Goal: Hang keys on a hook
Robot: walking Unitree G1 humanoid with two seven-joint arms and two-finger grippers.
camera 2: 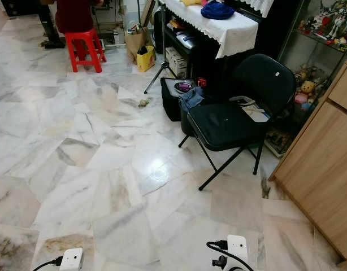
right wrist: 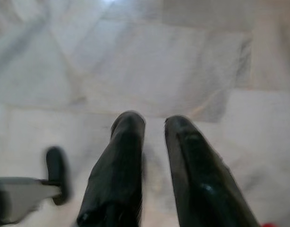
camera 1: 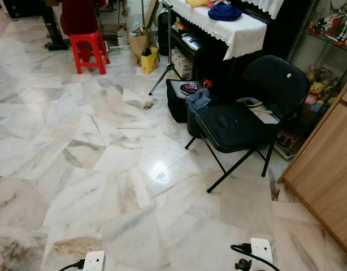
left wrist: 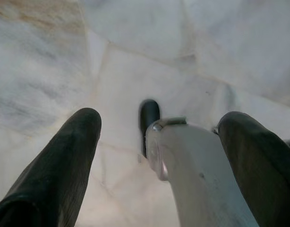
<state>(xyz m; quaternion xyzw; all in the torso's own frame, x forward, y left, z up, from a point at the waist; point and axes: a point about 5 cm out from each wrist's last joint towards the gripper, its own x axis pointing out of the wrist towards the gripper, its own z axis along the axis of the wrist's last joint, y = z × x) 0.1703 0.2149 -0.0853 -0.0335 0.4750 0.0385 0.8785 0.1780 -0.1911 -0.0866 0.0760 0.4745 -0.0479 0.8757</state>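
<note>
One black folding chair (camera 1: 244,116) ahead-right on marble floor (camera 1: 94,169); red stool (camera 1: 90,51) far-left.

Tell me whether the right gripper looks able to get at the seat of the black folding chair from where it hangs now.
Probably not. The right gripper hangs low over the marble floor, and the black folding chair stands well ahead across open floor. Nothing blocks the way; the robot would have to walk closer.
</note>
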